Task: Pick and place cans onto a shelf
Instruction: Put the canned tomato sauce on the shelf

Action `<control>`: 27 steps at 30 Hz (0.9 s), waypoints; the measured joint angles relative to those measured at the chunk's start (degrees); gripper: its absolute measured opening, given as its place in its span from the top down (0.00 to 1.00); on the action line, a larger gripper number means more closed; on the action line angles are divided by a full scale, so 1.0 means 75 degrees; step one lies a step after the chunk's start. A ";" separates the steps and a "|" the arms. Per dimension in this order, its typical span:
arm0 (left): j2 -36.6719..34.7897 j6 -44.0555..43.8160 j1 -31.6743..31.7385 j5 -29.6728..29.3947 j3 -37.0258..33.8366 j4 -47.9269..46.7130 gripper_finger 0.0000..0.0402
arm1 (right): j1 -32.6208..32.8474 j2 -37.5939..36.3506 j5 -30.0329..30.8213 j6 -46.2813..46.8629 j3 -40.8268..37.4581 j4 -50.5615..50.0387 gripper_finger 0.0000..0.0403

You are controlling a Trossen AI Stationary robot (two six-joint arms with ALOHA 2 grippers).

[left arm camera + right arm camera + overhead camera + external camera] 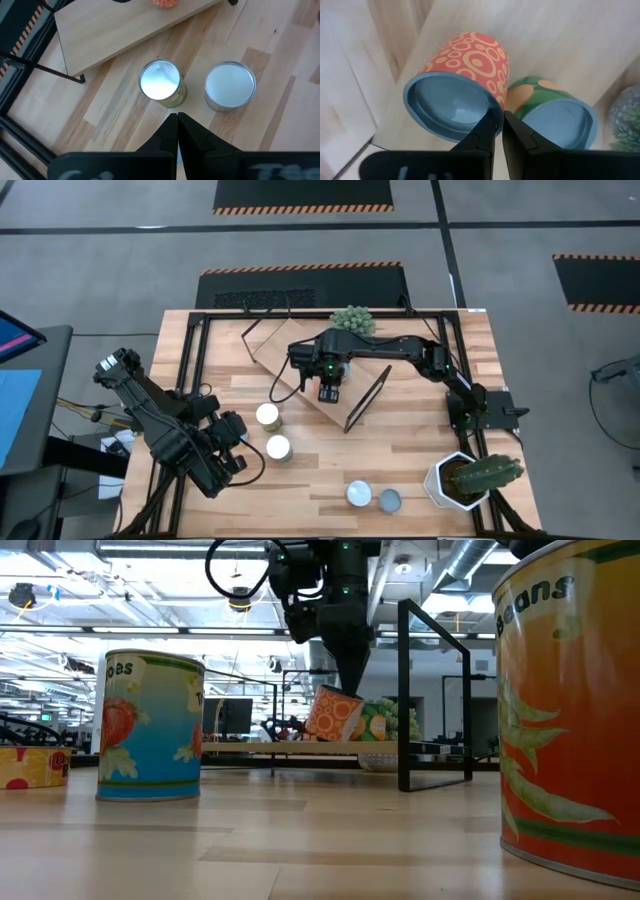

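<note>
**Entry: right gripper pinching a tilted can over the shelf**

Shelf (300,360): light wooden board with thin black frame ends, lying at an angle across the far middle of the plank table (400,450).

Right gripper (330,392): reached over the shelf board. Its two dark fingers (487,131) stood nearly together, pinching the blue rim of an orange can with ring pattern (462,75). In the low view this can (332,714) hung tilted beneath the gripper (348,680), its lower edge close to the board; whether it touched the board could not be told.

Green can (550,107): just beside the orange one on the shelf, blue rim, green and orange label.

Left gripper (177,122): over the near-left part of the table, jaws pressed together, holding nothing. It pointed toward two cans standing upright on the table, a shiny-topped can (160,80) with a yellow-green side and a pale-topped can (230,85), the two near each other but apart, both in front of the shelf edge.

Further cans: a white-topped can (359,494) and a grey-topped can (390,500), side by side near the front edge.

Other items: white pot with cactus (470,478) at the near-right corner; small green plant (352,319) behind the shelf.
</note>
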 joint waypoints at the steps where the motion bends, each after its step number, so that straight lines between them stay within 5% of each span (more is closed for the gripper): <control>1: 0.0000 -0.0036 0.0000 0.0003 0.0000 0.0000 1.00 | -0.0001 0.0000 -0.0076 0.0003 0.0000 0.0092 0.89; 27: 0.0000 -0.0071 -0.0003 0.0038 0.0000 0.0000 1.00 | -0.0006 -0.0009 -0.0033 0.0054 0.0000 -0.0003 0.86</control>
